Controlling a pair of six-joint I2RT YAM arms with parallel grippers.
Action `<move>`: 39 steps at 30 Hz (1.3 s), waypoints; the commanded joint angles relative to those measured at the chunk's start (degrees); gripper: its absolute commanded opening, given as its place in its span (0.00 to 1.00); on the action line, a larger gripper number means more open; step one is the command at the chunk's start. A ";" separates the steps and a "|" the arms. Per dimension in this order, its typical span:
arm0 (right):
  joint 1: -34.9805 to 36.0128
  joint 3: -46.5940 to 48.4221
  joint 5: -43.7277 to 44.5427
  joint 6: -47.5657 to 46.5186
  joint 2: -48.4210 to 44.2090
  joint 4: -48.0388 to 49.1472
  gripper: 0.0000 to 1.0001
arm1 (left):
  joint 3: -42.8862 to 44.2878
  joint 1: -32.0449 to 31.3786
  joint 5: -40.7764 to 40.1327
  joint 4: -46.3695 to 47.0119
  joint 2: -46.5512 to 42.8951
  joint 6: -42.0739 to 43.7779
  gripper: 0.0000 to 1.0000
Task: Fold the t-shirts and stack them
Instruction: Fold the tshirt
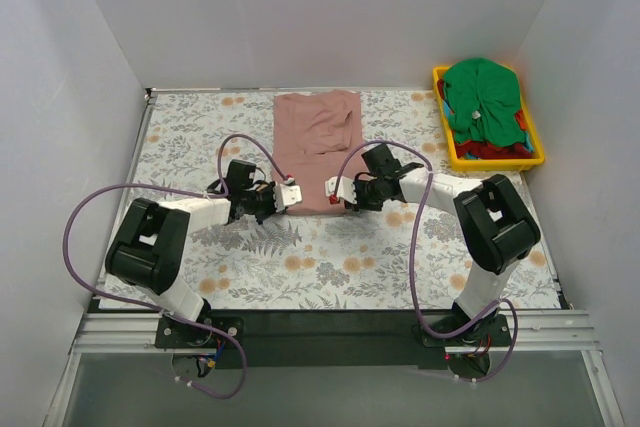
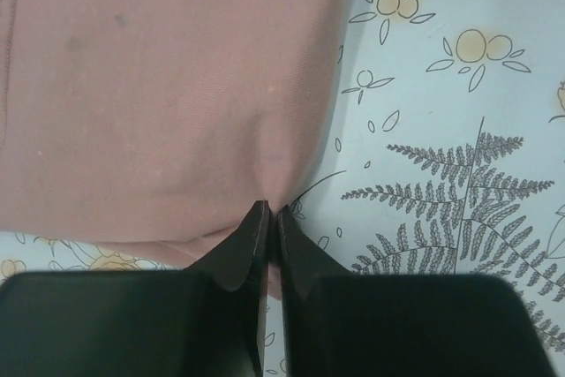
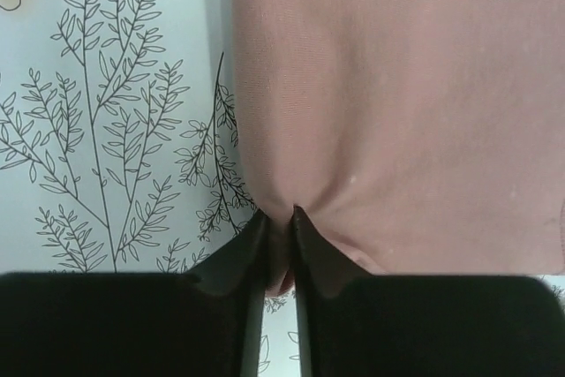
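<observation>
The tabletop [image 1: 330,257] with its floral cover is sitting inside white walls [image 1: 300,17]. At 2 o'clock the yellow bin [image 1: 447,152] is holding a green shirt [image 1: 485,97] over red cloth [image 1: 497,150]. The pink shirt [image 1: 315,142] is lying flat from centre toward 12. The left fingers [image 2: 256,227] are clamping its 7 o'clock corner and the right fingers [image 3: 258,231] its 5 o'clock corner, with cloth puckering at both tips.

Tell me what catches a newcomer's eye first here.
A dusty pink t-shirt lies mid-table on the floral cover, the left gripper and right gripper each pinching a near corner. At the far right, a yellow bin holds a bright green t-shirt over red cloth.
</observation>
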 commanded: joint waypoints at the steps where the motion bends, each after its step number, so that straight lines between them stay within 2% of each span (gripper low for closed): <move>1: 0.19 0.36 2.26 0.80 -1.05 -0.64 0.18 | 1.95 -0.20 -0.14 -3.64 -1.91 0.30 0.00; 2: 0.18 1.15 2.17 1.24 -2.54 -2.30 0.16 | 2.74 -0.11 0.38 -4.95 -2.96 -0.22 0.00; 5: -0.17 5.10 1.74 2.91 -5.00 -4.94 0.01 | 7.21 0.59 2.67 -10.05 -6.13 -2.68 0.00; 9: -1.13 12.22 -0.64 4.40 -9.22 -13.99 0.01 | 11.71 2.17 5.48 -18.12 -10.34 -2.87 0.00; 12: -0.87 13.46 -2.13 4.84 -12.38 -19.62 0.01 | 11.80 2.17 7.15 -22.52 -13.51 -1.46 0.00; 17: 1.58 8.30 -3.01 4.58 -20.45 -27.16 0.01 | 9.79 1.38 9.62 -31.49 -21.23 2.23 0.00; 20: 5.36 3.38 -4.85 6.07 -26.34 -32.36 0.01 | 8.12 0.42 12.25 -41.50 -26.50 6.18 0.00; 24: 14.57 -3.30 -6.79 8.53 -34.97 -37.11 0.01 | 4.43 -1.25 16.47 -57.47 -34.93 10.05 0.00; 28: 16.27 -4.64 -8.02 10.38 -38.76 -38.08 0.01 | 2.58 -2.49 17.88 -64.81 -40.58 11.47 0.00; 32: 15.48 -1.57 -7.76 9.07 -35.96 -38.79 0.01 | 7.74 -2.40 18.32 -65.26 -36.30 7.88 0.00; 35: 10.22 2.64 -10.38 5.47 -31.49 -39.22 0.01 | 14.06 -1.96 17.27 -59.66 -28.22 5.67 0.00; 39: -1.10 10.20 -14.00 -1.29 -21.73 -41.95 0.01 | 21.88 2.16 18.67 -52.36 -16.18 5.75 0.00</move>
